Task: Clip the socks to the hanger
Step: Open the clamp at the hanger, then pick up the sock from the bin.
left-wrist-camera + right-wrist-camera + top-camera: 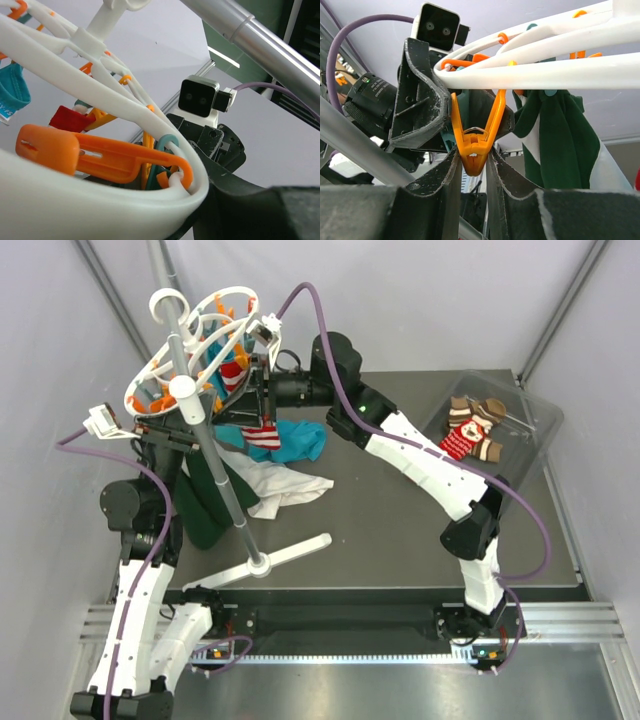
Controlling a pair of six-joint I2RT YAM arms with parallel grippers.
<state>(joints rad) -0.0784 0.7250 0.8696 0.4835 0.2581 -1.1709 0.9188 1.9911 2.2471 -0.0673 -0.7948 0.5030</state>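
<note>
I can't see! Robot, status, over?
Left gripper and right gripper at orange plastic clip on white looped plastic hanger. Striped socks in clear plastic bin. Dark green garment hangs alongside.

White hanger (183,387), orange clip (476,142), grey pole (226,482); socks (470,430) striped red-and-white and brown-and-cream; clear bin (538,418); white cloth (285,490); dark green garment (205,508); teal fabric (300,442); purple cables (320,315); dark grey table (380,535); black-and-white arms (420,465)

Far left above table (400,530): hanger (183,387) atop pole (225,485), foot (275,560) near front edge. Beneath hanger, heap of garments (290,485). Far right corner: bin (540,425), socks (472,430) inside. Clip (475,135) below hanger rim, between right gripper (472,159) jaws.
</note>
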